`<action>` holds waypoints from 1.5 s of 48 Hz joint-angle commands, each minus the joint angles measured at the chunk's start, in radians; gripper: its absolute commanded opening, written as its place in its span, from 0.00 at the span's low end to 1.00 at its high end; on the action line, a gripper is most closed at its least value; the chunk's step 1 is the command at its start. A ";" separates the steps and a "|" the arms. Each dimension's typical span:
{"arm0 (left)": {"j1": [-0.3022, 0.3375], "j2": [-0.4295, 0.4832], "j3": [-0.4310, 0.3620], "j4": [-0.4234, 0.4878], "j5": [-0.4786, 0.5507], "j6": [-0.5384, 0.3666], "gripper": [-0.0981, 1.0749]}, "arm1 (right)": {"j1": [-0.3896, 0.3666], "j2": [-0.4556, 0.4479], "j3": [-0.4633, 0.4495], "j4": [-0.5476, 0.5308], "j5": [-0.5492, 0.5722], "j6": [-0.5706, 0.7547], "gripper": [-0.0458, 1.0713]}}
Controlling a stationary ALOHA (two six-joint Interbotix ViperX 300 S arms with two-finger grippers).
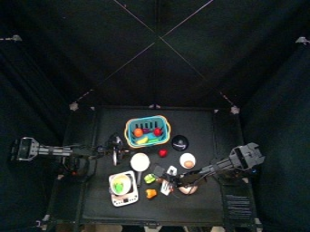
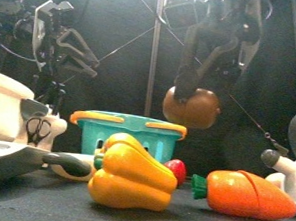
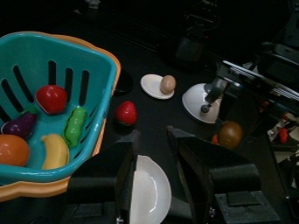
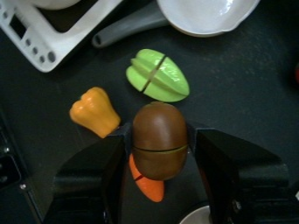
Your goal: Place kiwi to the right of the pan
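Right wrist view looks down between two black jaws clamped on the sides of a brown kiwi (image 4: 159,138), which hangs above the dark worktop (image 4: 251,79). Under it sit a yellow-orange pepper (image 4: 94,111), a halved green fruit (image 4: 158,73) and an orange carrot (image 4: 146,187) mostly hidden behind the kiwi. A white pan (image 4: 208,13) is cut off by the frame, only its rim and grey handle showing.

Front view shows the right gripper (image 2: 192,100) holding the kiwi in the air behind the pepper and carrot, which stand near the worktop's front edge. A teal basket (image 2: 125,136) stands farther back, partly hidden by the pepper. A white kettle is cut off at one side.

Left wrist view shows the left gripper (image 3: 162,171) with jaws apart and empty, over a white pan (image 3: 149,191) that they partly cover, beside the basket of fruit.

Top view makes everything small; the left arm reaches in over the worktop from the left.
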 commanded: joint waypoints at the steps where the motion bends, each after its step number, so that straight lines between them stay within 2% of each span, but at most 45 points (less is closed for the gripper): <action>1: -0.002 -0.002 -0.026 0.003 -0.008 0.002 0.71 | -0.031 -0.041 -0.005 -0.012 0.003 0.084 0.68; 12: 0.003 -0.002 -0.020 0.014 -0.005 0.002 0.71 | -0.055 -0.046 0.023 -0.158 0.051 0.468 0.68; 19: 0.005 -0.002 -0.018 0.012 -0.005 0.000 0.71 | -0.049 0.000 0.020 -0.252 0.170 0.756 0.68; 28: 0.009 -0.002 -0.015 0.014 -0.005 0.002 0.71 | -0.034 0.043 0.014 -0.295 0.230 0.989 0.68; 55: 0.035 -0.092 0.041 0.014 -0.005 0.002 0.71 | -0.043 0.130 0.011 -0.179 0.210 1.012 0.71; 72: 0.035 -0.092 0.041 0.014 -0.002 0.002 0.71 | -0.055 0.137 0.012 -0.179 0.199 1.009 0.89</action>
